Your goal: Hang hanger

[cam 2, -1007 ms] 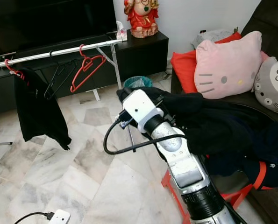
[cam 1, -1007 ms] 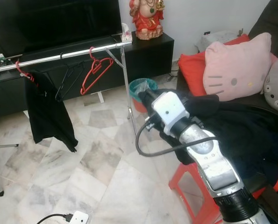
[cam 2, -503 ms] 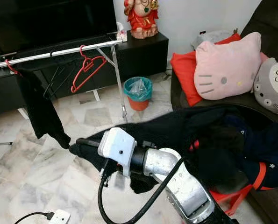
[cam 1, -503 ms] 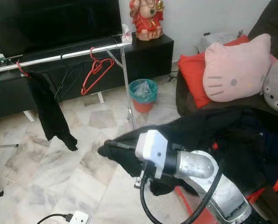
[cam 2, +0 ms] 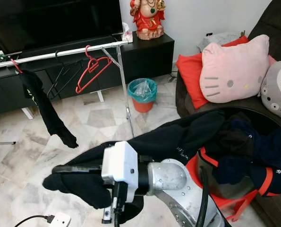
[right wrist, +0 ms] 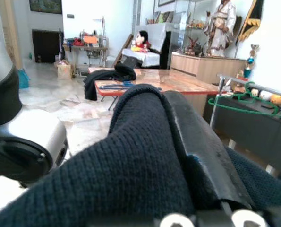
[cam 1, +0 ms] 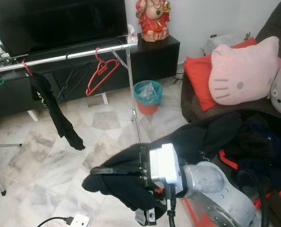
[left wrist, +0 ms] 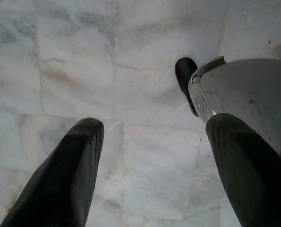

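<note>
From the head views you can see your right gripper clamped on a black garment and held out low over the marble floor; half a second ago it was a little higher and pointing toward the rail, and a second ago the arm reached out over the sofa pile. The garment's far end trails back to the heap of clothes by the pink cushion, and you cannot make out a hanger inside it. The red hanger hangs on the rail beside a dark one, well apart from your gripper; a black cloth droops from another red hook further left, and it has swung narrower than before. A teal bin stands past the rail's leg. The left wrist view shows your left gripper with both fingers spread, aimed at bare floor beside a silver body part. The right wrist view has black knit draped over one finger, hiding the tips; beyond, a green hanger on a rail end and a table are blurred.
</note>
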Available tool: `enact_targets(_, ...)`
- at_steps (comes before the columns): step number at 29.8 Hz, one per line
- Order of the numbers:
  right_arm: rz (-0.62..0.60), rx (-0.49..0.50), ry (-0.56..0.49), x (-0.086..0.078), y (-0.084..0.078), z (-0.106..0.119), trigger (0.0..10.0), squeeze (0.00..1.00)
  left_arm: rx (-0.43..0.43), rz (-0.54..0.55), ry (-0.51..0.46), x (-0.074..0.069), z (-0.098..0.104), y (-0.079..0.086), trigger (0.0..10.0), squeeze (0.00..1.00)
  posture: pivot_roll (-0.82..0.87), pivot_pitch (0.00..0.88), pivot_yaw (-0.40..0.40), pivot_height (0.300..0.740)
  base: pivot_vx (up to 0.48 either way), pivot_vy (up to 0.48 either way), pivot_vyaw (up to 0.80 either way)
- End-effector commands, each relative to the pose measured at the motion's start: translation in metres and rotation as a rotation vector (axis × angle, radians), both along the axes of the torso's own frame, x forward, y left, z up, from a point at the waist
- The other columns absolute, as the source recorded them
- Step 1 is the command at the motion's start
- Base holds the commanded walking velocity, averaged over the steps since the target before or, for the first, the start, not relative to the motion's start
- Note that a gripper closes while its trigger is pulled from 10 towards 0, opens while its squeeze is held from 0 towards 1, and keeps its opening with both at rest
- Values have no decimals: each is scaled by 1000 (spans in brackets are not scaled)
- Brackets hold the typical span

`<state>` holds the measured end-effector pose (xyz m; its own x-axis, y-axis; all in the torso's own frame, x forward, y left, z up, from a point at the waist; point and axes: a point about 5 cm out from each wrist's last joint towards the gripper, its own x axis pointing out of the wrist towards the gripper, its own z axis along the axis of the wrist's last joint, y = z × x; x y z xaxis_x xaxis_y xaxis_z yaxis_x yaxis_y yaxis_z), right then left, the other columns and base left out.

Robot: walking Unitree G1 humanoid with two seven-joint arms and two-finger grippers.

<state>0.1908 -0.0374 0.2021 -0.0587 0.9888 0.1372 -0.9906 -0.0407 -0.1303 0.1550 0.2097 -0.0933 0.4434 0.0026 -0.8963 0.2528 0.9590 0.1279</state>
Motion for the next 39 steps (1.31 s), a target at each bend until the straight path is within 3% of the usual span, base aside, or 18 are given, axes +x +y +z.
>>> enact_targets(1,129,86,-14,-18,5,16,10000,0,10,5,4,-2,0,3,10000,0,-90,0,103,740,0,0,0)
enact_targets(4,238,143,-3,-33,9,24,10000,0,12,3,5,-2,0,3,10000,0,-83,0,101,740,0,0,0)
enact_targets(8,291,206,43,-43,17,26,10000,0,10,6,3,-2,0,3,10000,0,-79,0,99,740,0,0,0)
enact_targets(9,225,195,39,-36,16,23,10000,0,9,7,2,-2,0,3,10000,0,-77,0,102,740,0,0,0)
enact_targets(10,-28,194,27,-5,5,17,10000,0,9,7,2,-1,0,3,10000,0,-79,0,103,740,0,0,0)
enact_targets(11,-116,200,22,5,-1,16,10000,0,9,7,2,-1,0,3,10000,0,-79,0,103,740,0,0,0)
enact_targets(13,-512,241,108,55,-38,9,10000,0,12,1,4,-1,0,3,10000,0,-85,0,104,740,0,0,0)
enact_targets(14,-512,241,108,55,-38,9,10000,0,12,1,4,-1,0,3,10000,0,-85,0,104,740,0,0,0)
enact_targets(16,-906,189,98,93,-87,-10,10000,0,15,0,3,-1,0,3,10000,0,-87,0,102,740,0,0,0)
enact_targets(23,-1295,122,308,118,-138,-61,10000,0,12,2,1,-1,0,3,10000,0,-83,0,101,740,0,0,0)
enact_targets(24,-1358,113,364,120,-146,-73,10000,0,11,2,1,-1,0,3,10000,0,-83,0,101,740,0,0,0)
enact_targets(25,-1487,25,425,121,-161,-100,10000,0,11,2,1,-1,0,3,10000,0,-82,0,104,740,0,0,0)
enact_targets(29,-1600,-156,565,108,-174,-155,10000,0,11,1,1,-1,0,4,10000,0,-74,0,102,740,0,0,0)
enact_targets(34,-1571,-250,726,84,-163,-200,10000,0,11,-1,2,-2,0,4,10000,0,-72,0,103,740,0,0,0)
enact_targets(39,-1541,-318,759,70,-152,-222,10000,0,-6,22,-2,-2,0,3,10000,0,-70,0,104,740,0,0,0)
